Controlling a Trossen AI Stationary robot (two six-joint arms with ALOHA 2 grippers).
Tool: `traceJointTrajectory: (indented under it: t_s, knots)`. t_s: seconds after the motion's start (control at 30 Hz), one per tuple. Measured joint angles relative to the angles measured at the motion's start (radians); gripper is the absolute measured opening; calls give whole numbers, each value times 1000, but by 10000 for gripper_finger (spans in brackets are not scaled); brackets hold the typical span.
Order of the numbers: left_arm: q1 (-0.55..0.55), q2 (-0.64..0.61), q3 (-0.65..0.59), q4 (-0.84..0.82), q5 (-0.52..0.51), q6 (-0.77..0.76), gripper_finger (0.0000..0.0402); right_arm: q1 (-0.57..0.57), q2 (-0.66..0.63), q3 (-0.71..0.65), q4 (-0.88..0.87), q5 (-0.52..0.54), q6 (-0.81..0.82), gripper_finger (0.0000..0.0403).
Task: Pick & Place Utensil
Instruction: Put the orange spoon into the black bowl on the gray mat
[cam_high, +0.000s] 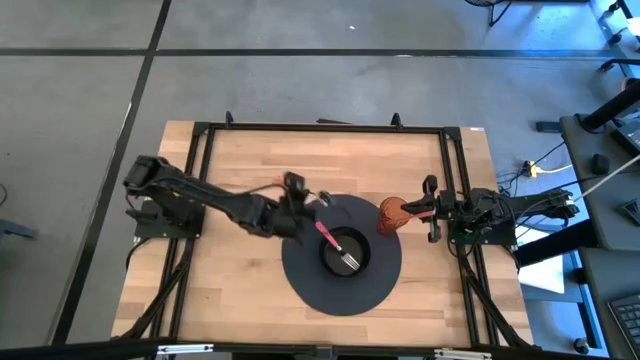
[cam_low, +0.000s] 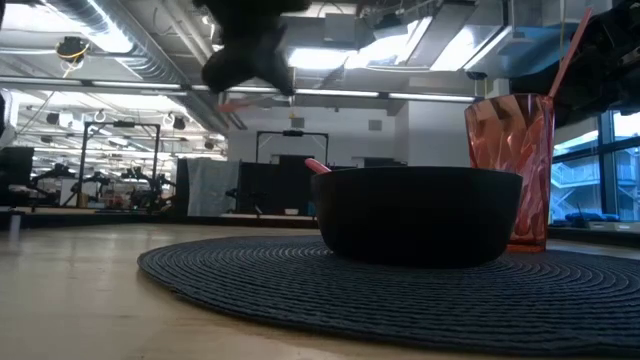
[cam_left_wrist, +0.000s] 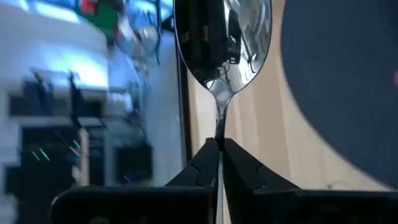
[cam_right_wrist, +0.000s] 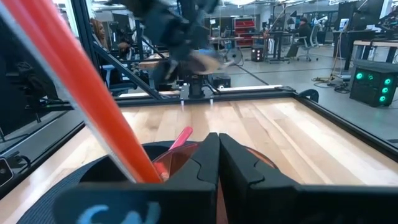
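Observation:
My left gripper (cam_high: 300, 208) hovers over the left edge of the dark round placemat (cam_high: 340, 300), shut on a shiny metal spoon (cam_left_wrist: 224, 43). In the low view it hangs high above the table (cam_low: 250, 50). A black bowl (cam_high: 322, 250) (cam_low: 420, 215) stands on the placemat. A pink-handled fork (cam_high: 330, 238) leans in it, handle tip over the rim (cam_low: 317, 166). A red tumbler (cam_high: 392, 215) (cam_low: 508, 150) stands right of the bowl with a thin red stick (cam_low: 572, 50) (cam_right_wrist: 81, 81) leaning out of it. My right gripper (cam_high: 412, 212) (cam_right_wrist: 219, 140) is shut just beside and above the tumbler; whether it touches the stick, I cannot tell. My left gripper pinches the spoon's handle (cam_left_wrist: 219, 127) between its two fingers, just behind the neck below the spoon's bowl. The spoon lies along the fingers and sticks straight out past their tips. It is lifted clear of the table.
Black frame rails run along the table's left, right and far sides (cam_high: 320, 127). Bare wood lies left of and near the placemat (cam_high: 230, 290). Both arm bases sit at the table's left and right edges.

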Motion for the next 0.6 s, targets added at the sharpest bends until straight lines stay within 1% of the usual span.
traceJointTrajectory:
  t_s: [0.07, 0.1, 0.27, 0.33, 0.4, 0.53, 0.6]
  knots:
    - [-31, 57, 73, 2, -14, 93, 4, 0, 2, 0, 1, 1, 0, 7]
    - [-43, 91, 110, 12, -15, 165, 4, 0, 3, 0, 1, 0, 0, 7]
    - [-50, 264, 229, 55, -20, 592, 3, 0, 6, 0, 0, -2, 0, 7]
    - [-45, 321, 249, 112, -35, 731, 3, 0, 6, 0, 1, -2, 0, 7]
    - [-42, 370, 252, 212, -60, 855, 3, 0, 6, 0, 0, -2, -2, 7]
    - [-48, 426, 254, 382, -78, 1124, 3, 0, 6, 0, 0, -2, -12, 7]
    - [-53, 447, 254, 412, -80, 1244, 3, 0, 6, 0, 1, -2, -20, 7]
